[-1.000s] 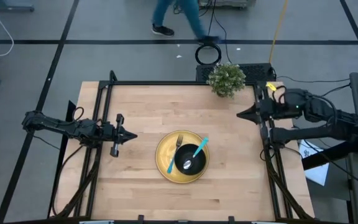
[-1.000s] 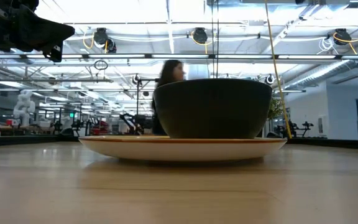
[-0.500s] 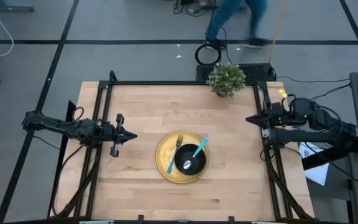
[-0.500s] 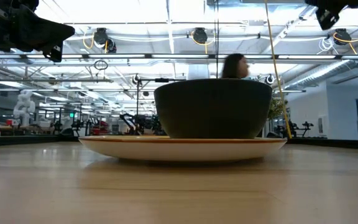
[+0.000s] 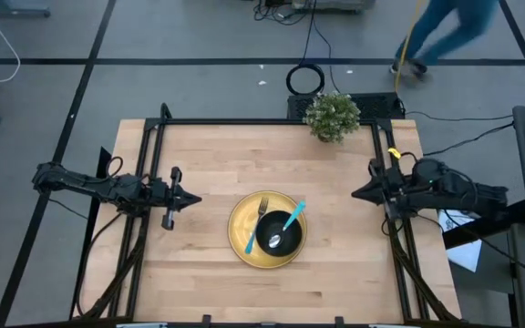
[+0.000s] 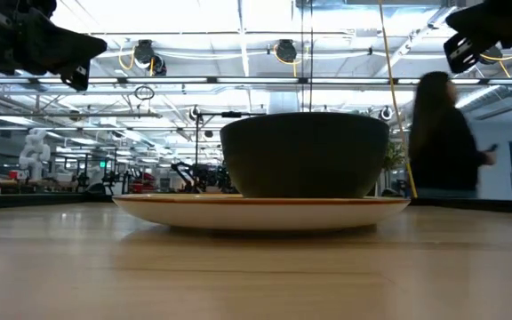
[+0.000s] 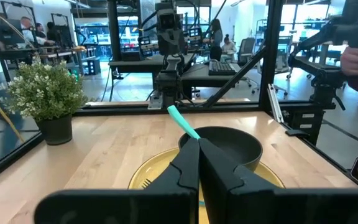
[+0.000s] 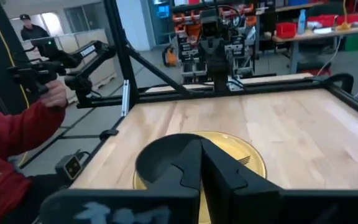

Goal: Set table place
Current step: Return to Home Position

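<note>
Shifted since the last moment, the right gripper (image 5: pixel 355 193) hangs right of the yellow plate (image 5: pixel 241 223), fingers closed. The wooden surface (image 5: pixel 217 155) carries that plate; a black bowl (image 5: pixel 267 232) sits on it, blue spoon (image 5: pixel 294 215) inside. Left gripper (image 5: pixel 192 199), closed, waits left of the plate.

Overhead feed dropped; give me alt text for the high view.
A yellow plate on the wooden table holds a black bowl with a blue spoon in it and a blue fork beside it. The left tool and right tool, both shut, flank the plate without touching; a potted plant stands at the far edge.
</note>
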`<state>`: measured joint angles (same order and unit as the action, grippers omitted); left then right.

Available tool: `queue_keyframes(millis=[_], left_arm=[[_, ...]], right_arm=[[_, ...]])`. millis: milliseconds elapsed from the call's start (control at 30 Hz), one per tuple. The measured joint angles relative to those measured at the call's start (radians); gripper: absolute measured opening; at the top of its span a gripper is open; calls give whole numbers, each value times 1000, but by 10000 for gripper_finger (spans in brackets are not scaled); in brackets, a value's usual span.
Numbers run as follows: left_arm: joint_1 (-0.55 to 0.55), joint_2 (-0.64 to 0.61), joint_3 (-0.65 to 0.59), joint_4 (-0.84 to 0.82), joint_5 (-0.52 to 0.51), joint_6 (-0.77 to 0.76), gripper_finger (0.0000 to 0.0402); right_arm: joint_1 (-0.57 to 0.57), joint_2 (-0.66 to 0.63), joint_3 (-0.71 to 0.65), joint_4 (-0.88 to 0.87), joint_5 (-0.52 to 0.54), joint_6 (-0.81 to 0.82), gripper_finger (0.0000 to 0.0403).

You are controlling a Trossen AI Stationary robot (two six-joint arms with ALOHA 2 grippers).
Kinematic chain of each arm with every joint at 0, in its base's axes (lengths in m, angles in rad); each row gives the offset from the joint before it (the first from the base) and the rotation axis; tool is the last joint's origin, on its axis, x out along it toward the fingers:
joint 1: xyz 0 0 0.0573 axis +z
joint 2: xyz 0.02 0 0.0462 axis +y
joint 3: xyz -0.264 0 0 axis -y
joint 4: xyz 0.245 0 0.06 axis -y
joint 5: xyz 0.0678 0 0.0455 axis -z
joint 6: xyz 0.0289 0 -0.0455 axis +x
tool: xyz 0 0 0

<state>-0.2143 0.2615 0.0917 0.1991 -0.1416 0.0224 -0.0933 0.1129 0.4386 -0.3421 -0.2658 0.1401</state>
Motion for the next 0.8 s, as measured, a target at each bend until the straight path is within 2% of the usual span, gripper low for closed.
queue_keyframes(millis=[233, 367, 500, 800], left_arm=[[0, 0, 0, -18, -72, 5, 8], [0, 0, 0, -19, -125, 21, 8], [5, 0, 0, -15, -150, 51, 8], [145, 0, 0, 13, -237, 35, 8]], right_arm=[[0, -4, -100, 182, 7, -3, 0], [0, -4, -142, 260, 105, -15, 0], [-4, -3, -174, 266, 111, -73, 0], [-61, -1, -309, 407, 89, -44, 0]])
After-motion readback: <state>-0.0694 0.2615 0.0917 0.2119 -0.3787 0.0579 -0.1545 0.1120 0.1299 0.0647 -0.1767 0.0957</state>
